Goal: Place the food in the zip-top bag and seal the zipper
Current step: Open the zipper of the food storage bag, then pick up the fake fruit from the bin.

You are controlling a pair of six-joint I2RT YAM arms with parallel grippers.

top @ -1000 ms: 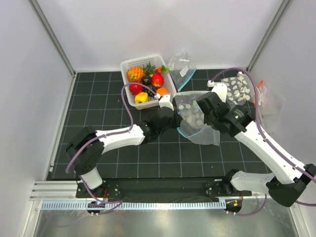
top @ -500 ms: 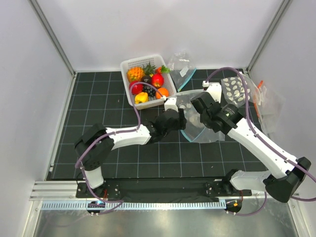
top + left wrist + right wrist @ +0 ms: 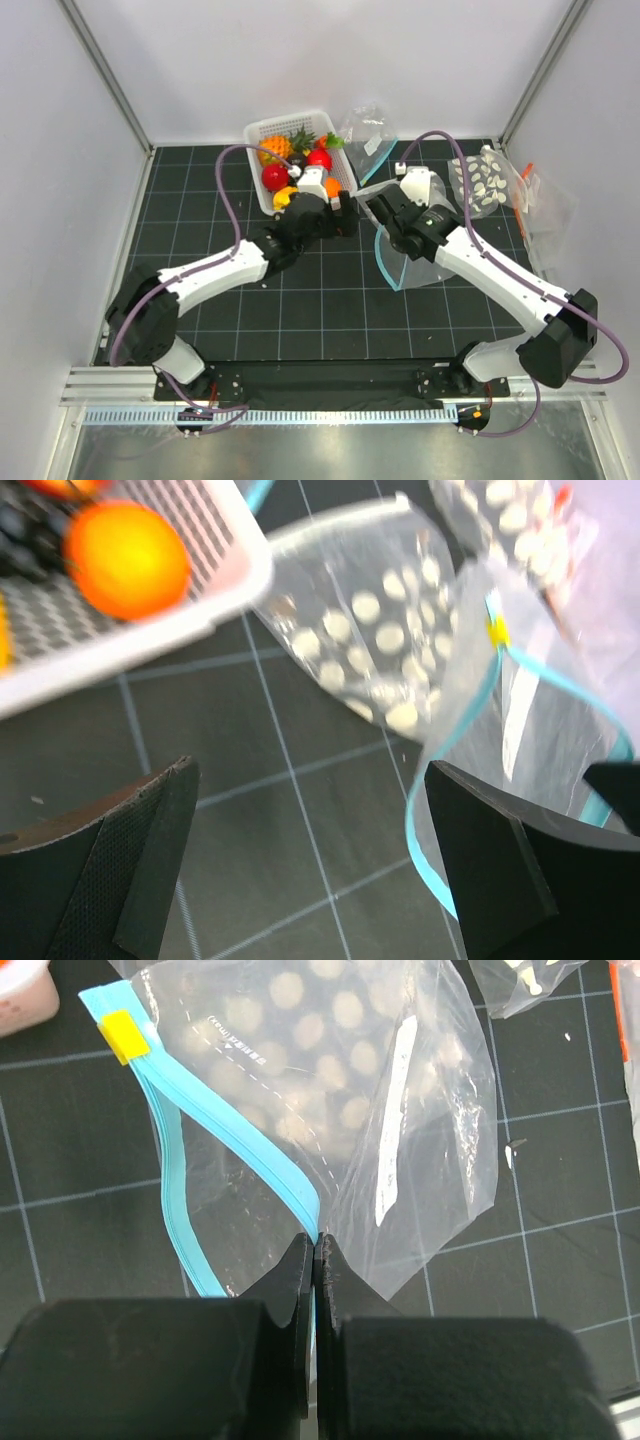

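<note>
The zip-top bag (image 3: pixel 415 262) lies right of the white basket (image 3: pixel 262 128), its mouth standing open and the teal zipper (image 3: pixel 384 262) curving down its left side. My right gripper (image 3: pixel 386 224) is shut on the zipper (image 3: pixel 232 1140), well along from a yellow tab (image 3: pixel 125 1035). My left gripper (image 3: pixel 344 212) is open and holds nothing, hovering at the basket's front right corner. Its fingers (image 3: pixel 150 830) frame bare mat, with the zipper (image 3: pixel 468 715) beside the right one. The food sits in the basket: two red rounds (image 3: pixel 275 177) (image 3: pixel 320 160), an orange (image 3: pixel 331 187) (image 3: pixel 125 558) and a yellow piece (image 3: pixel 283 198).
A clear bag with white dots (image 3: pixel 390 630) lies under the zip-top bag's far side, and another (image 3: pixel 482 180) lies at the right. A small printed bag (image 3: pixel 366 130) sits right of the basket. A pineapple (image 3: pixel 275 148) shares the basket. White walls enclose the black mat.
My left gripper opened, let go of the bag's mouth and swung back left toward the basket. My right gripper, still shut on the zipper, carried the bag a little to the left.
</note>
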